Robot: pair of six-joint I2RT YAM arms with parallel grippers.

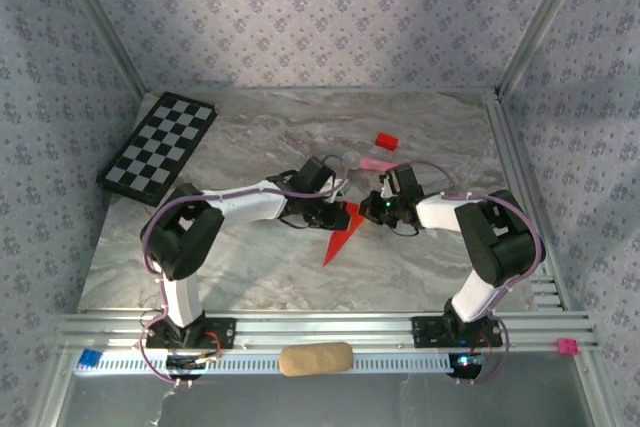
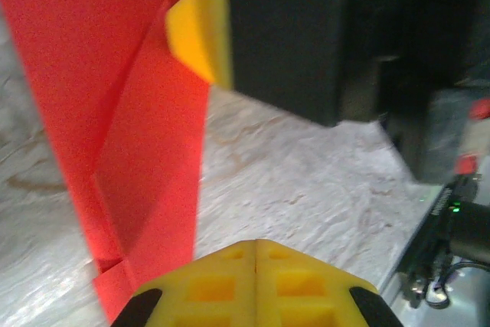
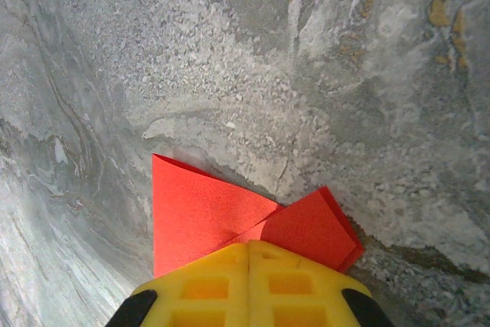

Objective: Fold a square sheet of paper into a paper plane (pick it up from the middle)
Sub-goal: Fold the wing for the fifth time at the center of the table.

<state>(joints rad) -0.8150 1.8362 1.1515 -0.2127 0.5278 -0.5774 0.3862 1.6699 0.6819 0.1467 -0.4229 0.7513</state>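
The paper plane (image 1: 340, 235) is a slim red dart lying mid-table, its sharp tip pointing toward the near left. In the right wrist view two red flaps (image 3: 207, 216) spread out from under my closed yellow fingertips, and the fold line runs into their seam. My right gripper (image 1: 376, 209) is shut on the plane's wide end (image 3: 249, 246). My left gripper (image 1: 333, 213) sits just left of it, fingers pressed together with nothing between them (image 2: 255, 246). The red paper (image 2: 115, 112) runs along its left side, and the right gripper's yellow finger (image 2: 200, 30) shows above.
A checkerboard (image 1: 160, 145) lies at the far left. A small red block (image 1: 386, 140) and a pink stick with a grey head (image 1: 372, 161) lie just beyond the grippers. A tan oblong (image 1: 315, 358) rests on the near rail.
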